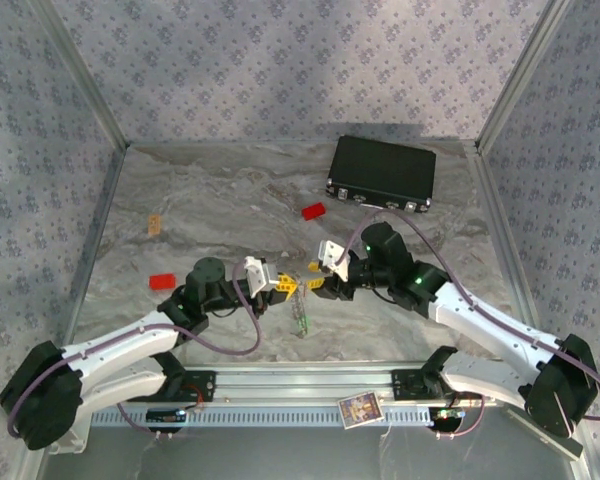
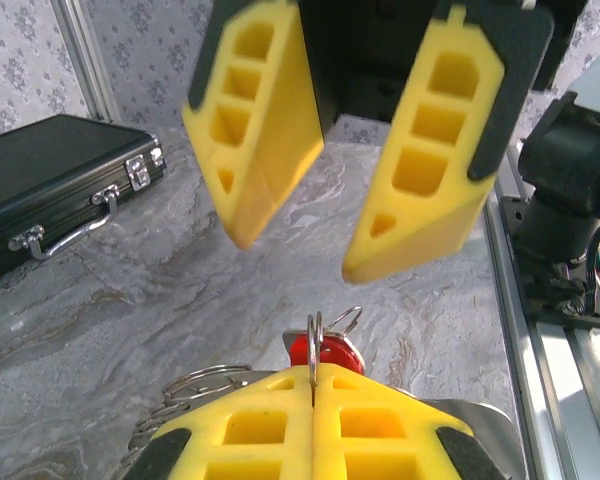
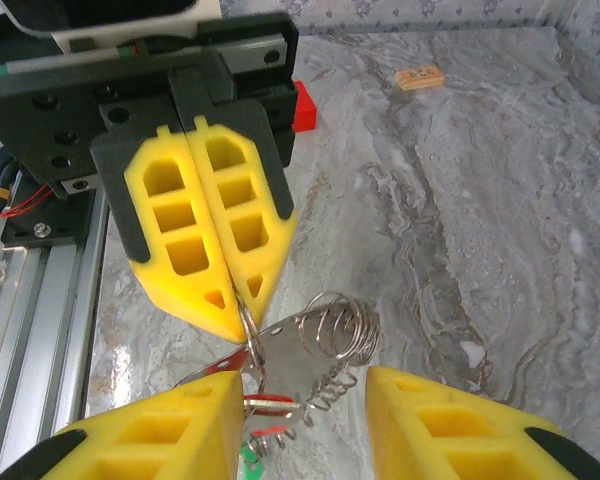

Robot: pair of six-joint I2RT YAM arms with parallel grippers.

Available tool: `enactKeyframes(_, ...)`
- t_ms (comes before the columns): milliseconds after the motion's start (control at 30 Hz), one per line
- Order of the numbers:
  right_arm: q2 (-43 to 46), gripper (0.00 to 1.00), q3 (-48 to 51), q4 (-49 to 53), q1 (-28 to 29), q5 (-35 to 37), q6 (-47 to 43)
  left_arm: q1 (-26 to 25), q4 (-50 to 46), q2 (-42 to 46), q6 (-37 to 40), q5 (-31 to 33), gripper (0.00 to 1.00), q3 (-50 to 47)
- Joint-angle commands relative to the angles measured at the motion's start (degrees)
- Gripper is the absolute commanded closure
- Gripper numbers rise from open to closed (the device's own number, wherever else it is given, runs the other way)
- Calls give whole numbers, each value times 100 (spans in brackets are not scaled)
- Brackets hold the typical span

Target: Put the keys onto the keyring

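The keyring (image 3: 332, 328), a shiny coil of thin silver wire, hangs clear of the worktop (image 1: 230, 190) near the middle of its front edge, between the two arms. The red key (image 2: 327, 352) sits right against the ring, its plastic head just behind the pinched wire, and the green key (image 1: 302, 318) dangles lowest in the bundle (in the right wrist view only a scrap of green shows at the bottom edge). Whether either key is threaded onto the ring cannot be told.

The left gripper (image 3: 238, 300) has its yellow fingers pressed flat together, the tips clamped on a thin loop of the keyring. Facing it tip to tip, the right gripper (image 3: 305, 385) stands with its fingers apart, one on each side of the ring bundle; I cannot tell if either pad touches the metal.

Farther out, a black case (image 1: 382, 172) with silver latches lies at the back right. A red block (image 1: 313, 211) rests just in front of it, a second red block (image 1: 162, 281) lies by the left arm, and a small tan block (image 1: 155, 222) sits beyond that
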State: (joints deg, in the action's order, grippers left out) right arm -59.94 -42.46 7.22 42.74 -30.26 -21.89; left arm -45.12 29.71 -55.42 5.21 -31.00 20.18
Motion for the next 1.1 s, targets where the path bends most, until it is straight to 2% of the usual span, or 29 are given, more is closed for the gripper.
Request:
enactKeyframes(0, 68, 63, 143, -297, 47, 32, 308, -23, 716, 19, -213, -12, 100, 16)
enactKeyframes(233, 150, 65, 211, -340, 233, 513, 224, -23, 553, -46, -492, 357, 100, 64)
enactKeyframes(633, 93, 67, 164, -276, 379, 691, 6, -16, 661, -112, -633, 403, 100, 59)
enactKeyframes(733, 29, 72, 124, -274, 423, 748, -46, -16, 672, -116, -647, 375, 100, 60)
enactKeyframes(1067, -79, 99, -8, -160, 522, 798, -155, -29, 674, -110, -640, 358, 100, 73)
